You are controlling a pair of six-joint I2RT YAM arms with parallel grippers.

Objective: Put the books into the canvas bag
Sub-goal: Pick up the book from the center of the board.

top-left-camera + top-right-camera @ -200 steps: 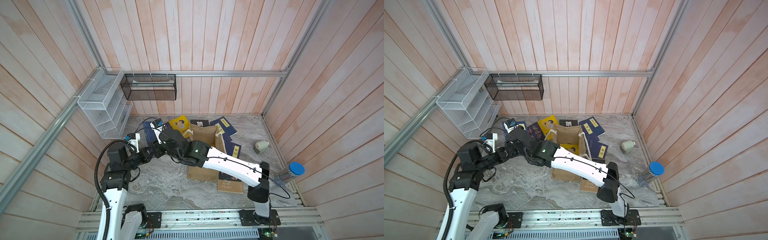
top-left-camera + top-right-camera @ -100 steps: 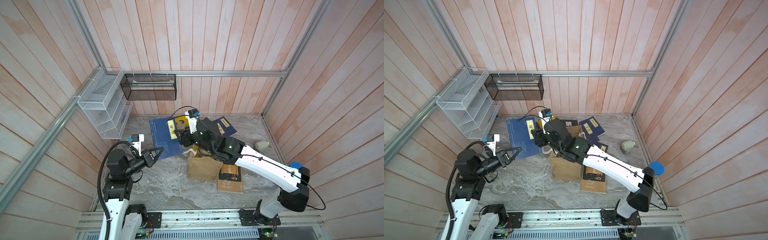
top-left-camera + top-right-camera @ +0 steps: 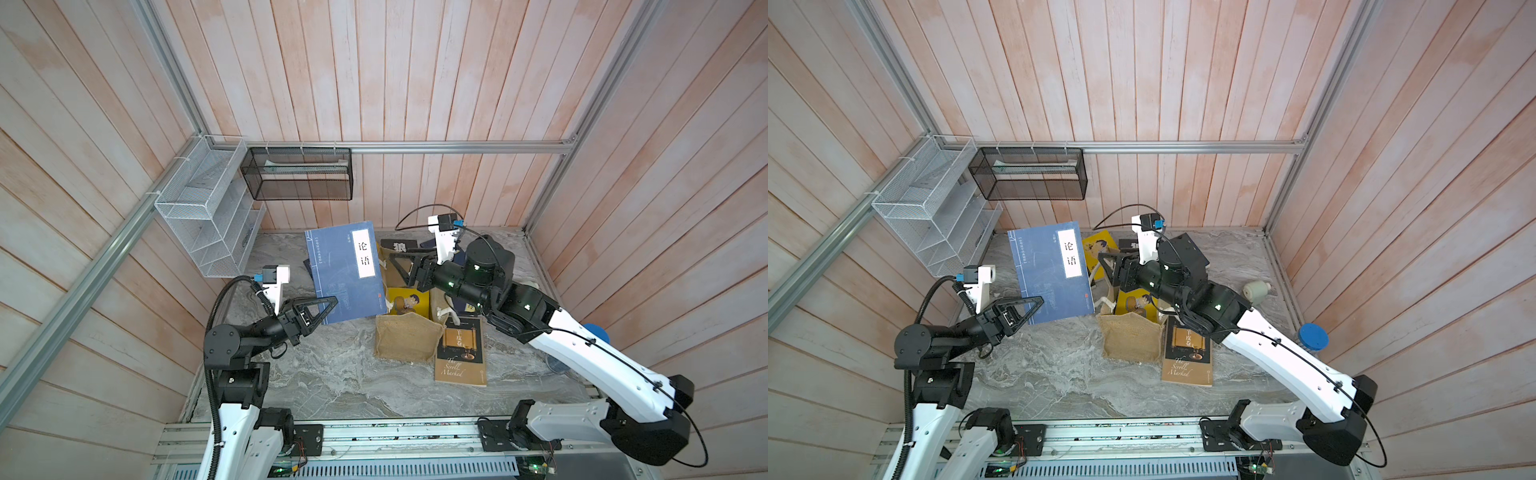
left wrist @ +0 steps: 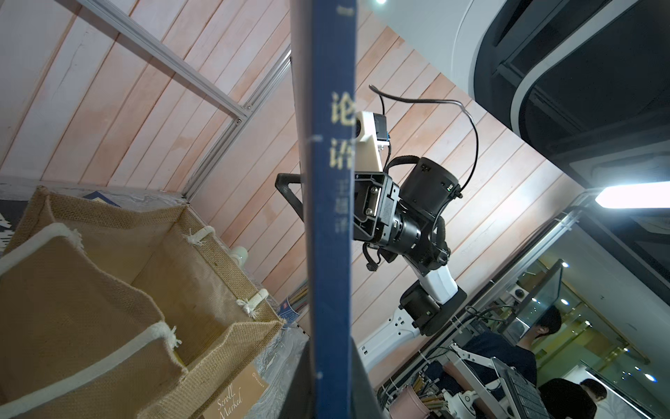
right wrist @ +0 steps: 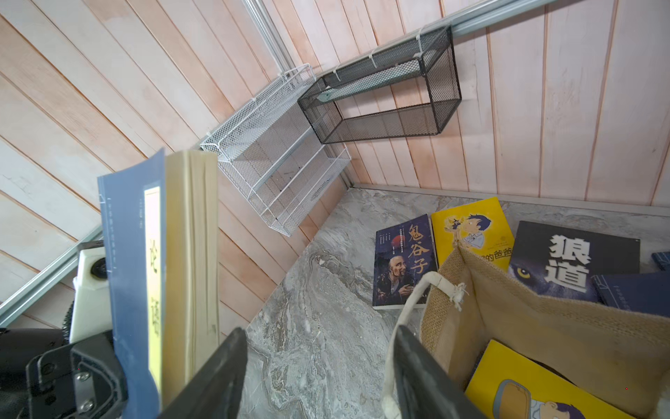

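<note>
My left gripper (image 3: 320, 311) is shut on the lower corner of a navy book (image 3: 345, 274) with a white title label and holds it upright in the air, left of the canvas bag (image 3: 405, 343). In the left wrist view its spine (image 4: 331, 217) rises from between the jaws. My right gripper (image 3: 399, 270) hangs open over the bag's far-left rim, holding nothing; a white rope handle (image 5: 409, 308) runs beside one finger (image 5: 420, 373). A yellow book (image 5: 525, 391) lies inside the bag (image 5: 544, 326). More books lie behind it, and a brown-and-black book (image 3: 461, 351) lies at its right.
A white mesh rack (image 3: 208, 208) and a black mesh basket (image 3: 299, 174) hang on the walls at the back left. A blue-lidded jar (image 3: 1312, 336) and a small pale object (image 3: 1258, 291) stand at the right. A dark book (image 5: 402, 261), a yellow one (image 5: 471, 228) and a black one (image 5: 573, 261) lie flat.
The navy book has risen higher in the air. My right gripper has opened, let go of it and drawn back right towards the bag. My left gripper now holds it alone.
</note>
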